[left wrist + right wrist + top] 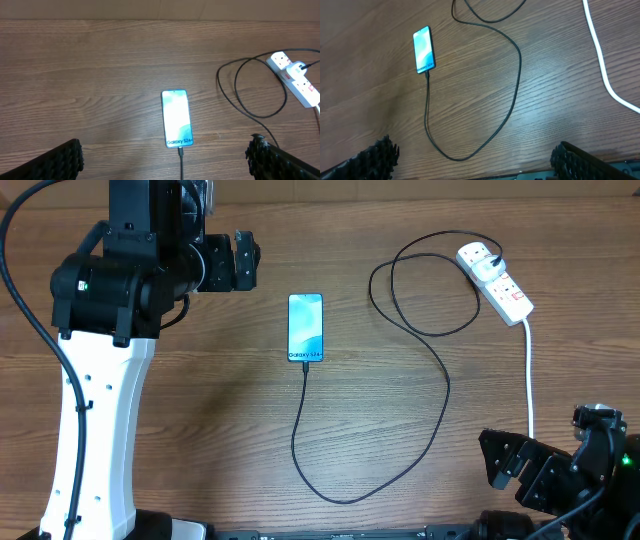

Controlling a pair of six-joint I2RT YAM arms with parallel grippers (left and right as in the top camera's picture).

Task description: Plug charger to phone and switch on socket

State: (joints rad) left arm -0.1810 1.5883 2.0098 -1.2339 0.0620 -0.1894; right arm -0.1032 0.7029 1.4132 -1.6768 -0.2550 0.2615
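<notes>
The phone (306,327) lies screen-up mid-table, lit blue-white, also seen in the left wrist view (177,119) and the right wrist view (424,49). The black charger cable (446,395) has its tip (181,151) against the phone's near end, seemingly plugged in. It loops forward and runs back to the white socket (495,280) at the far right. My left gripper (247,262) hovers left of the phone, open and empty, its fingers (62,159) wide apart. My right gripper (497,460) is high above the table at the front right, open, holding nothing.
The socket's thick white lead (529,380) runs toward the front right edge, close to my right arm, and crosses the right wrist view (600,60). Cable loops (420,280) lie left of the socket. Bare wood table (200,410) spreads left of the phone.
</notes>
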